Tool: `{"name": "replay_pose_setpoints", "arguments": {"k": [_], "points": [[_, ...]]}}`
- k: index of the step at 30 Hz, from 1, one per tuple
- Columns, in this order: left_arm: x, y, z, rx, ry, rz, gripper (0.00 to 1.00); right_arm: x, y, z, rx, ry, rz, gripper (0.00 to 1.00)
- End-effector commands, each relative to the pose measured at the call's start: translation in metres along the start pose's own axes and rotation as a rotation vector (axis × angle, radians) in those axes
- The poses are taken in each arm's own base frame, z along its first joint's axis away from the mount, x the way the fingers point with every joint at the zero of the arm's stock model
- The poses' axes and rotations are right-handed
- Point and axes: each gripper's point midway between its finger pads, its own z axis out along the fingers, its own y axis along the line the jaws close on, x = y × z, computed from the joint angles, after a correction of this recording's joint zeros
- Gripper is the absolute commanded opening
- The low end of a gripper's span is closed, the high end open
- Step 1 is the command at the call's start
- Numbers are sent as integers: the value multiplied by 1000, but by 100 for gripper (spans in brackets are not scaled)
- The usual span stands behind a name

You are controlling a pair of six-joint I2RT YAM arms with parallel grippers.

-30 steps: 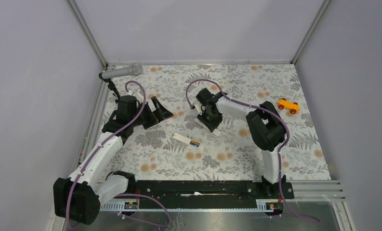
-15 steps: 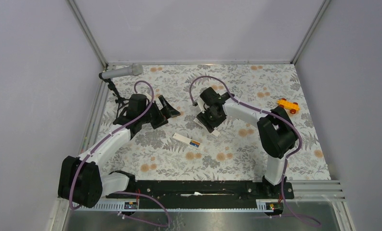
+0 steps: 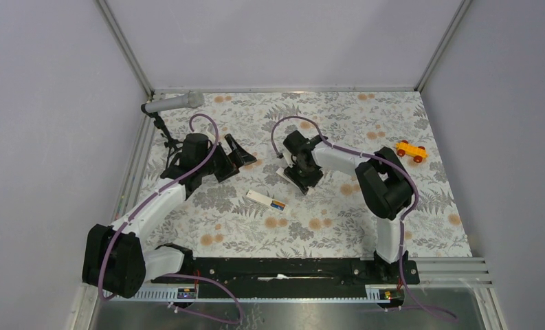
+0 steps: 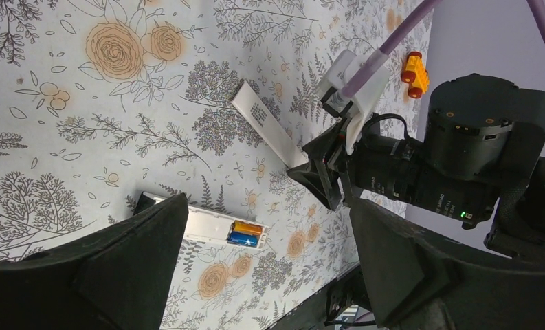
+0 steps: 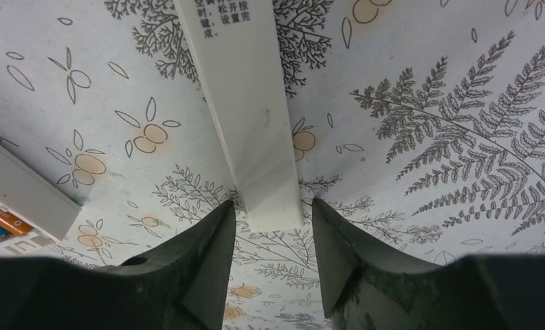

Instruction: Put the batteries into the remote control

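From above, the remote control (image 3: 261, 198) lies flat near the middle of the floral surface (image 3: 338, 227), a little toward the near edge, angled. The batteries (image 3: 278, 204) sit in the slot at its right-hand end. The left end effector (image 3: 236, 158) hangs above the surface toward the far left, fingers spread apart and holding nothing. The right end effector (image 3: 302, 177) is down low just beyond the remote's battery end. A grey microphone (image 3: 174, 103) stands in the far left corner, and a toy car (image 3: 410, 150) sits close to the right edge. In the left wrist view, the two black fingers (image 4: 84, 275) stand wide apart. Between them the batteries, one orange and one blue, lie side by side in the open slot. Beyond the remote a flat white cover (image 4: 266, 127) with printed text lies on the surface, one end reaching the right arm's fingertips. In the right wrist view, that cover runs straight down the middle, its end between the two dark fingers (image 5: 201, 268). They stand narrowly apart on either side of it; whether they actually pinch it I cannot tell. The remote's battery end pokes in at the left edge.
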Motion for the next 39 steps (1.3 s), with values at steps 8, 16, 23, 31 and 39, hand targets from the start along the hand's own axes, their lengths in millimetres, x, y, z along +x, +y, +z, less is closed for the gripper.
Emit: {"name": "replay_pose_setpoints", "arguments": {"k": [8,16,23,31,39], "points": [[-12,-15,2,60,-44,21,95,2,-4,10,28,46,39,29],[-9,-20,21,91,-5,-24,86,-15,6,-19,-28,-63,44,28],[-6,-17,38,86,-4,10,84,-13,18,-28,-87,-33,103,31],[-1,-1,41,35,-17,29,85,-11,8,-24,-18,-83,129,64],[2,9,60,-1,9,61,75,-6,8,-9,7,-64,233,70]]}}
